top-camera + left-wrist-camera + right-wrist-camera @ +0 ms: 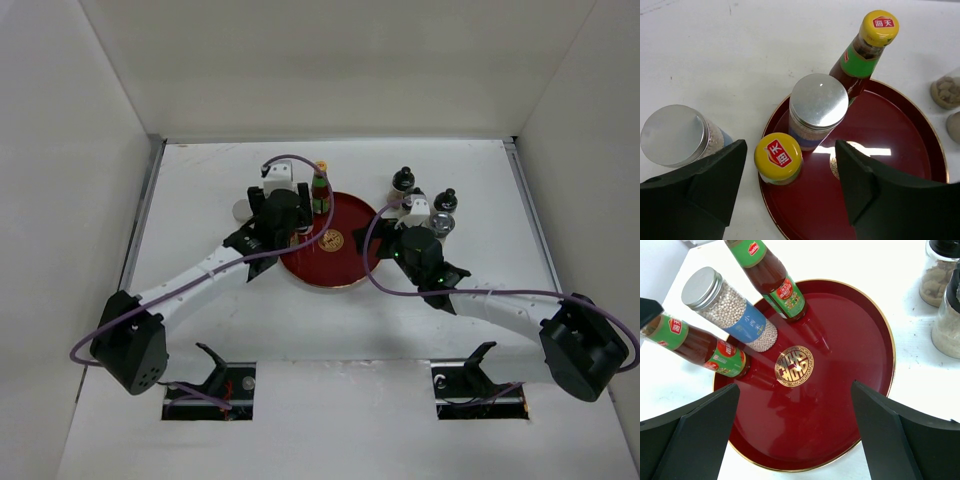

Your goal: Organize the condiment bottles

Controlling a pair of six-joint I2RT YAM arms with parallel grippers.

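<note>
A sauce bottle [865, 57] with a yellow cap, its twin [778, 157] and a round shaker [818, 107] with a shiny silver lid stand on the smooth red plate [900, 150]. Another shaker [675, 135] stands beside the plate on the white surface [715, 50]. The left jaws are spread apart around the twin, not touching it. The right jaws are spread wide too.
</note>
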